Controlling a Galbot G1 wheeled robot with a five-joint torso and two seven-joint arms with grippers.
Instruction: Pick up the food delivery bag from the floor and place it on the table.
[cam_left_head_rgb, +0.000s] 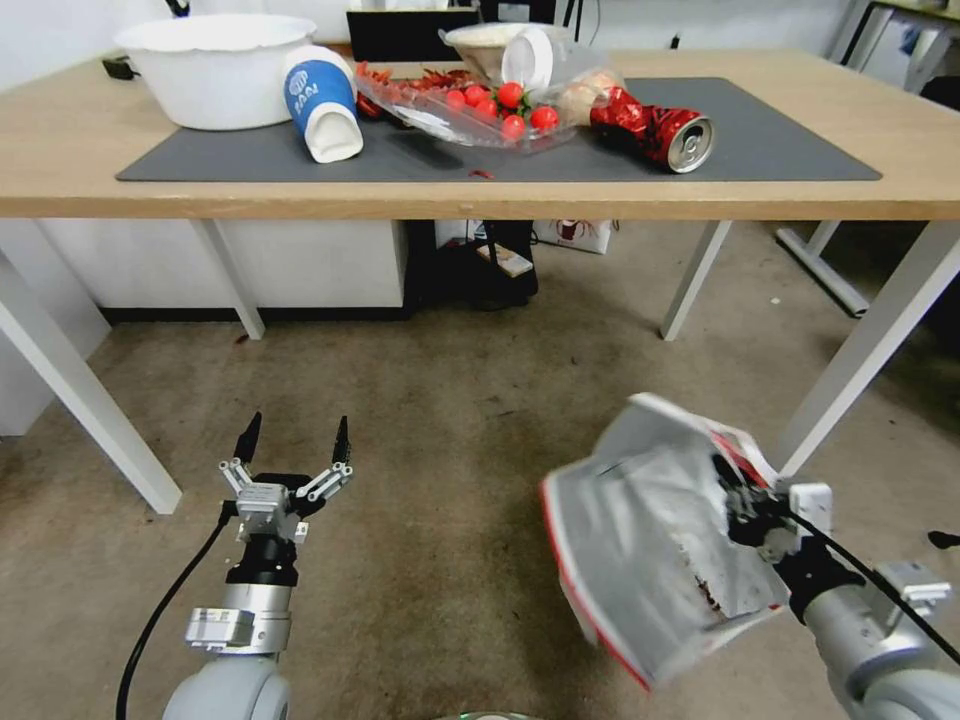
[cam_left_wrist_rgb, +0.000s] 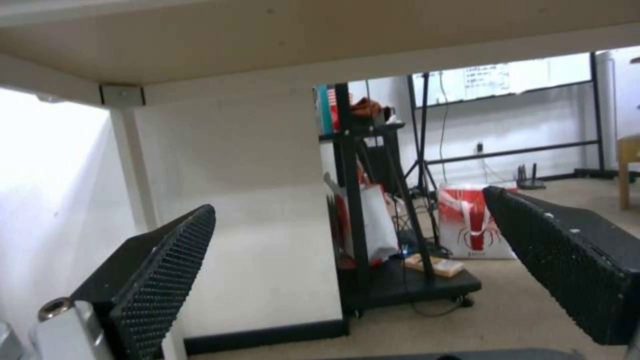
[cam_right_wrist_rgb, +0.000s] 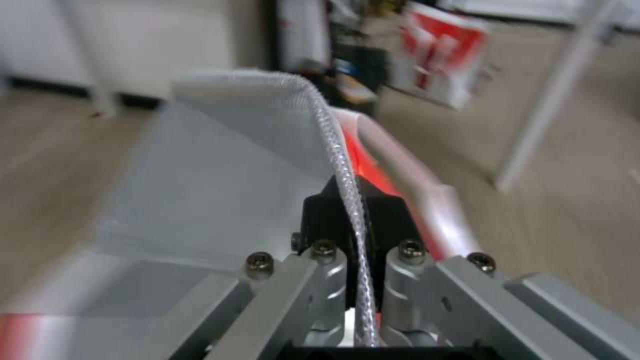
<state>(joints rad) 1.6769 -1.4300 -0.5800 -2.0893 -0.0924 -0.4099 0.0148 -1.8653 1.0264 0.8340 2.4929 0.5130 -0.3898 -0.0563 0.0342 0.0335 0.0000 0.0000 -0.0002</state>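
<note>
- You are in the lift-and-carry step: the right gripper is clamped on the rim of the large white paper food delivery bag with red side panels and silver foil lining. In the right wrist view its pads pinch the thin foil-lined edge between them.
- The bag hangs low at your right, in front of the table's white leg, and looks clear of the worn beige-brown carpet floor, though its lower corner is near it.
- It is tilted: the open mouth faces up and toward you, so the foil shows, and the long axis slants from the upper corner near the table leg down to the lower corner near you.
- The left gripper waits low on your left, fingers apart, holding nothing.
- Next, I judge, you must set the bag down on the carpet floor in front of the large light-wood table, whose dark grey mat the tipped red drink can and the other litter crowd.
- A one-sided rim grip may let the bag swing or tear.
</note>
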